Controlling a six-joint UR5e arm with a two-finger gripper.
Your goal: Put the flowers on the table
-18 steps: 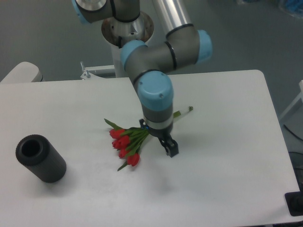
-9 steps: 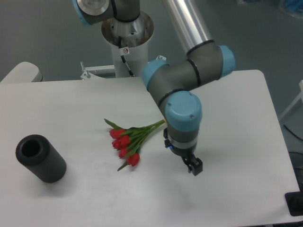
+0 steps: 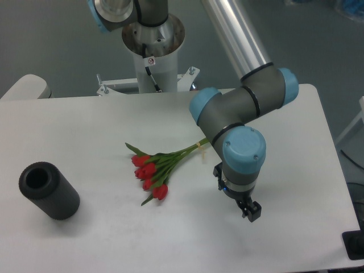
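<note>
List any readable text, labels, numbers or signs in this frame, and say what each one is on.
None can be read.
Small round red-ringed sticker on the white robot pedestal: too small and blurred to tell what it shows.
Flowers, dark grey cylinder, table and gripper: no markings visible.

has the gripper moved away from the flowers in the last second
Yes. The gripper has shifted right and toward the table's front edge, away from the flowers, which lie where they were.

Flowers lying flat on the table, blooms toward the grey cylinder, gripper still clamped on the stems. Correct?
Not quite. In the camera view the gripper holds nothing and sits clear of the flowers. They do lie flat on the table, blooms toward the grey cylinder.
</note>
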